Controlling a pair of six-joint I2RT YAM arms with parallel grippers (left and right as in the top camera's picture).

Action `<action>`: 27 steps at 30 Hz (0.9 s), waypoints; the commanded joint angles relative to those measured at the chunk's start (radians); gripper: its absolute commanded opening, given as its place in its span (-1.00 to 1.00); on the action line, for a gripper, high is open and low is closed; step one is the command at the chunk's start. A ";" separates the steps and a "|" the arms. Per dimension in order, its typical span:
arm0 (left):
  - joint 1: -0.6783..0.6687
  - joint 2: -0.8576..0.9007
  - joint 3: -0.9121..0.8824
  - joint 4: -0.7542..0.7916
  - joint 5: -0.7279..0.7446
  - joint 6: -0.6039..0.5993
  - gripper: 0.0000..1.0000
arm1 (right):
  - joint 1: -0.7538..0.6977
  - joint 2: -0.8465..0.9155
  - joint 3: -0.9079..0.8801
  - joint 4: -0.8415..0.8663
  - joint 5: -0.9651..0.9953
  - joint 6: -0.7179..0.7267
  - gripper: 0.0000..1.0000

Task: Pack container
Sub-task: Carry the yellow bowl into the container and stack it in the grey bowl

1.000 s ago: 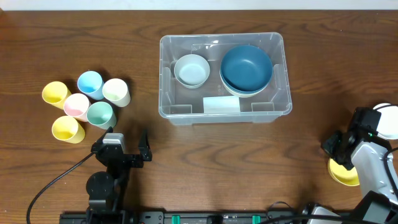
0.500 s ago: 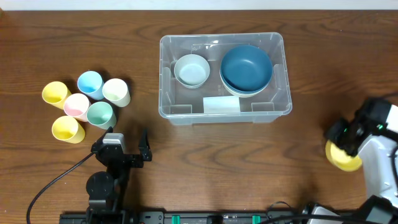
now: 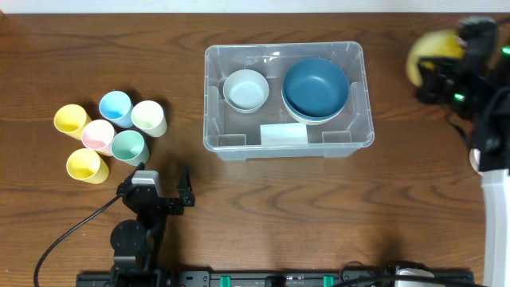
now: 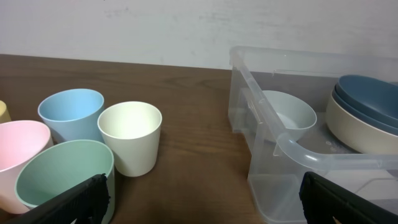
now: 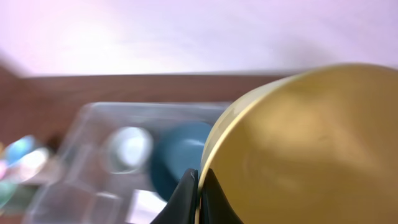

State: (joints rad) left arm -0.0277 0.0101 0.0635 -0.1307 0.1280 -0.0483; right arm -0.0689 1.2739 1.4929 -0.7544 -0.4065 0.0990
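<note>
1. Up from the front right of the table since a second before, the right arm had reached the far right corner. The right gripper was pinched on the rim of a yellow bowl, which was blurred in the wrist view and well to the right of the container.
2. A wide bare band of wood ran along the table's front, between the two arms.
3. The container sat open-topped at centre, toward the far edge, its rim apart from both arms.
4. The left gripper rested near the front edge with its fingers spread wide and nothing between them.
5. A dark blue bowl filled the container's right half, nested in a paler bowl, close to the right wall.
6. A pale bowl stood in the left half. A white label lay by the front wall.
7. Six cups clustered on the left, well apart from the container's left wall and just beyond the left gripper.
</note>
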 commanded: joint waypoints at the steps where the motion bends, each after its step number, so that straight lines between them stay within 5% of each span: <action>1: 0.005 -0.006 -0.016 -0.029 0.011 0.009 0.96 | 0.172 0.013 0.012 0.058 -0.006 -0.064 -0.97; 12: 0.005 -0.006 -0.016 -0.029 0.011 0.009 0.96 | 0.604 0.291 0.012 0.292 0.237 -0.108 -0.97; 27: 0.005 -0.006 -0.016 -0.029 0.011 0.009 0.96 | 0.699 0.664 0.013 0.457 0.297 -0.123 -0.97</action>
State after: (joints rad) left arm -0.0277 0.0101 0.0635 -0.1307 0.1280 -0.0483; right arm 0.6205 1.9045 1.4952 -0.3122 -0.1234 -0.0082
